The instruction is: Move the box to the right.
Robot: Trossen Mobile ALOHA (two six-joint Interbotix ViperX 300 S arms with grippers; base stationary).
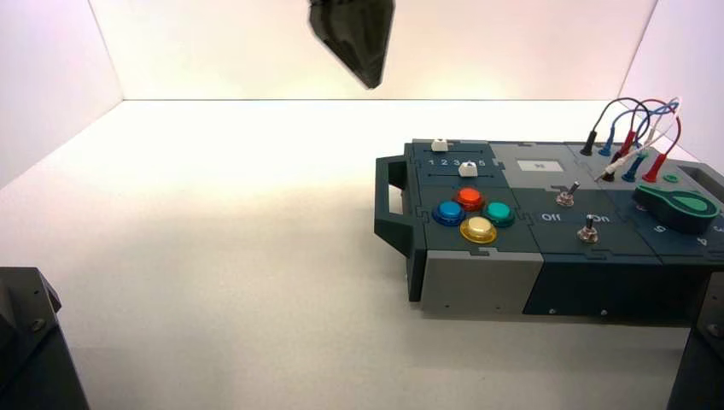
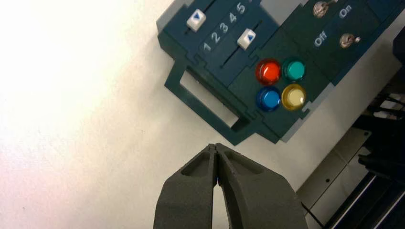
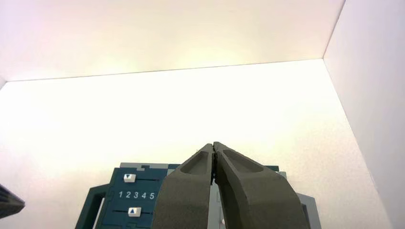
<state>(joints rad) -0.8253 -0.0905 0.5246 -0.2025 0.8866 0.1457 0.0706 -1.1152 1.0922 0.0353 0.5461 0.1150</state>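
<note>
Presently, my black, tapered left gripper (image 2: 216, 148) is hanging raised toward the left-handle side of the wide dark teal-grey panel box (image 1: 478, 282), its fingers pressed together and gripping nothing. The box is lying on the right part of a smooth, pale surface (image 1: 213, 256), its angular side handle (image 1: 394, 224) facing left. Strong light is whitening the surface toward the plain, pale back wall (image 1: 367, 51), while side walls are flanking it: left wall (image 1: 51, 94), right wall (image 1: 683, 77). My matching right gripper (image 3: 213, 148) is waiting, raised and facing the back wall, its fingers also pressed together.
</note>
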